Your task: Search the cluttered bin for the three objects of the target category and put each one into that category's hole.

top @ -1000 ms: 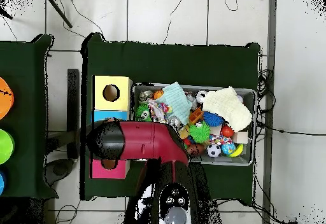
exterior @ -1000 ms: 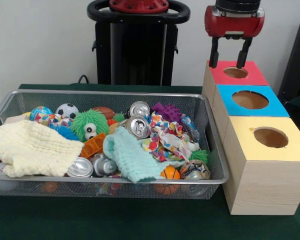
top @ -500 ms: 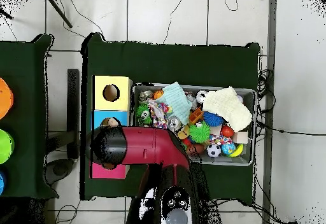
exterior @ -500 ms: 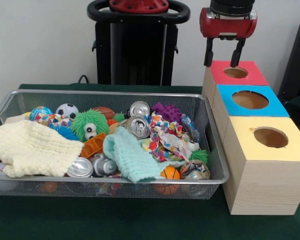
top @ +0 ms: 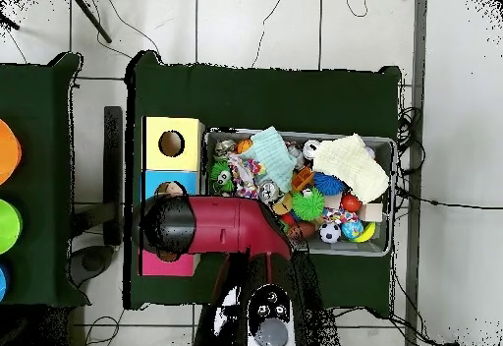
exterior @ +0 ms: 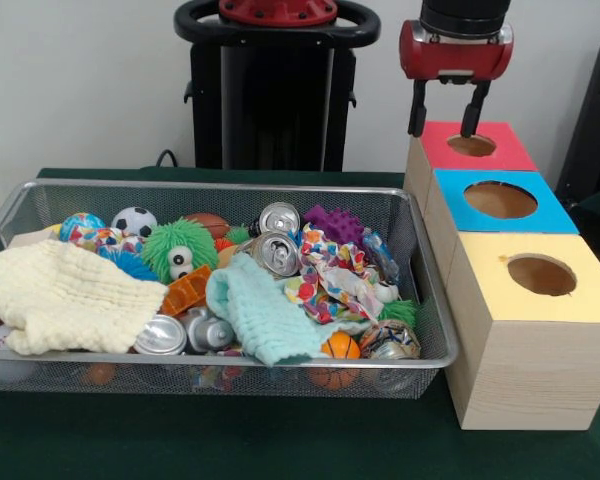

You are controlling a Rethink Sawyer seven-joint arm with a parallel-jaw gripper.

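Observation:
My gripper (exterior: pixel 443 127) hangs open and empty above the front edge of the red box (exterior: pixel 500 158), just in front of its hole (exterior: pixel 471 145). In the overhead view the arm's head (top: pixel 169 226) hides the fingers and most of the red box (top: pixel 155 263). The wire bin (exterior: pixel 432 300) is packed with clutter. In it lie silver cans (exterior: pixel 273 252) (exterior: pixel 279 217) (exterior: pixel 161 336), a soccer ball (exterior: pixel 133 221), a small basketball (exterior: pixel 340 348), a green fuzzy ball with eyes (exterior: pixel 179 249), a cream cloth (exterior: pixel 65 297) and a mint cloth (exterior: pixel 261 314).
Three wooden boxes stand in a row right of the bin: red at the back, blue (exterior: pixel 500 200) in the middle, yellow (exterior: pixel 540 275) nearest. Each has a round hole on top. A purple spiky toy (exterior: pixel 334 224) and patterned cloth (exterior: pixel 336 272) lie near the bin's right end.
The gripper has lowered slightly and shifted slightly left from over where the blue and red boxes meet, still open. Nothing in the bin has moved.

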